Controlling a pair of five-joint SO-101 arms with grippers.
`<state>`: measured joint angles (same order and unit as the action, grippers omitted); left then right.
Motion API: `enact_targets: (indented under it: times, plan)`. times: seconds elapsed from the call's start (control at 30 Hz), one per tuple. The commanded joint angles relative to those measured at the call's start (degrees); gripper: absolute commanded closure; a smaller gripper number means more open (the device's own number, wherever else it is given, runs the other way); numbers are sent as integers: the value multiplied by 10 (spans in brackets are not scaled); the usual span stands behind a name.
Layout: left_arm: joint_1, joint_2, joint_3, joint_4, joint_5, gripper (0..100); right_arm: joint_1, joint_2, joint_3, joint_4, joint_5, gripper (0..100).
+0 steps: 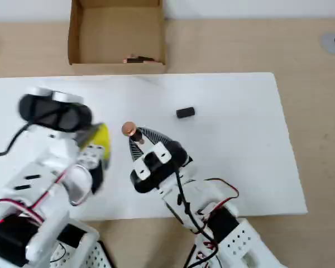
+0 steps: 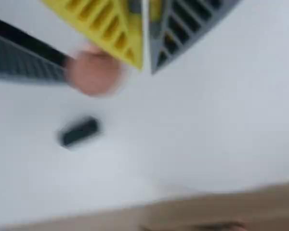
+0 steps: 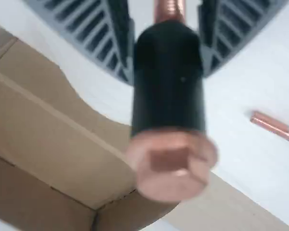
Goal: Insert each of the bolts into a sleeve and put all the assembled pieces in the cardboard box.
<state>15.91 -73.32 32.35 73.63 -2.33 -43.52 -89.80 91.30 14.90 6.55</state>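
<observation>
My right gripper (image 1: 136, 138) is shut on a black sleeve (image 3: 167, 82) with a copper bolt through it, held above the white mat (image 1: 234, 162). The bolt's head (image 3: 171, 163) sticks out past the fingertips and points toward the cardboard box (image 1: 117, 34). One assembled piece (image 1: 138, 59) lies inside the box by its front wall. A loose black sleeve (image 1: 185, 112) rests on the mat to the right. A bare copper bolt (image 3: 275, 128) lies on the mat near the box. My left gripper (image 1: 100, 139), with one yellow and one grey finger (image 2: 111, 29), is shut and empty just left of the held piece.
The mat covers most of a wooden table (image 1: 318, 111). The box stands at the back, just beyond the mat's far edge. A small grey disc (image 1: 334, 42) sits at the far right of the table. Both arm bases crowd the front edge.
</observation>
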Motion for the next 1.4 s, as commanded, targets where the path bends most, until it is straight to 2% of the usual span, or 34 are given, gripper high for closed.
enact_targets:
  times: [0.0, 0.2, 0.3, 0.37, 0.53, 0.63, 0.73, 1.0, 1.2, 1.37]
  plan:
    - [-68, 1, -47, 2, -10, 990, 15, -4, -42, -5, 26, 988]
    - [-178, 1, -31, 3, 1, 990, 65, 1, -88, -28, 70, 988]
    - [-250, 2, 19, -6, 57, 990, 86, 14, -128, -25, 89, 988]
    - [-302, 2, 61, -38, 91, 990, 101, 48, -169, -11, 108, 988]
    - [-392, 2, 157, -124, 92, 990, 135, 205, -360, 84, 113, 988]
    - [-408, 2, 202, -153, 91, 990, 138, 310, -467, 118, 114, 988]
    - [-408, 2, 238, -166, 59, 989, 135, 400, -562, 150, 118, 988]
    - [-411, 2, 267, -173, 40, 989, 123, 615, -773, 243, 184, 988]
    - [-410, 2, 268, -172, 40, 989, 80, 768, -891, 321, 309, 988]
    - [-412, 2, 268, -160, 40, 989, 80, 873, -992, 325, 358, 988]
